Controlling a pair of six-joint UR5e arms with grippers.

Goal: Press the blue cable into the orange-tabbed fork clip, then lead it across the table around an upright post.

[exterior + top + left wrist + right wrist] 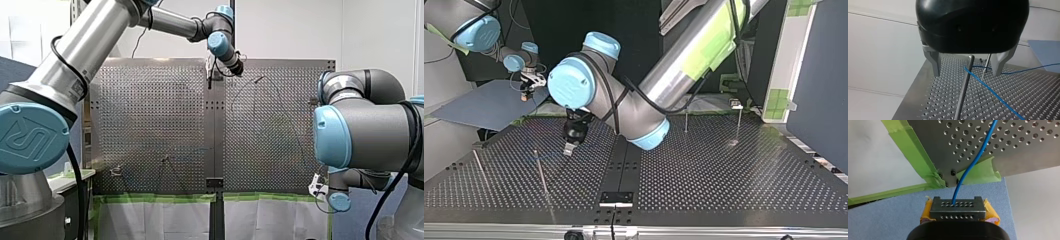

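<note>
Currently left end effector (pixel 967 73) gapes wide short of the upright post (pixel 963 87), blue cable (pixel 993 93) bent round it, legs leaving at 3 and 5 o'clock; right end effector (pixel 959 213) pinches the cable, likely for tension.

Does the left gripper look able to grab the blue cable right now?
Probably yes: the left gripper is open and the blue cable crosses just ahead of the gap between its fingers. The upright post stands there too and could get caught.
</note>
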